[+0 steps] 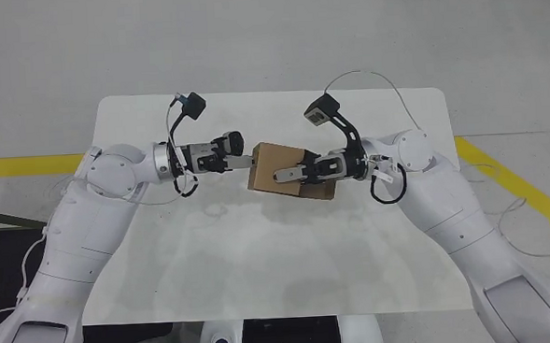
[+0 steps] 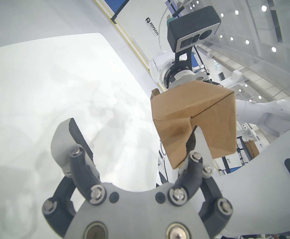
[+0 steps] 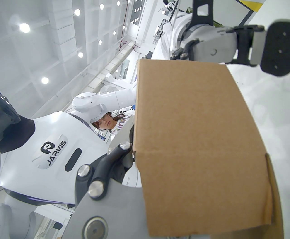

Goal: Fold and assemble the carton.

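the right gripper (image 1: 288, 175) is closed on the carton (image 1: 269, 159) and holds it off the table (image 1: 261, 256), probably so its end faces the left gripper (image 2: 134, 126). this one is wide open just before the carton, with one finger (image 2: 200, 140) touching the end flap, probably to press it in.

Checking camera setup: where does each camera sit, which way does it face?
Top view: above the arms, looking down on the table; both arms, left gripper and right gripper show.
Left wrist view: behind the open left gripper, facing the carton and right arm.
Right wrist view: behind the right gripper, against the carton it holds; left gripper beyond.
Shared: all show the carton.
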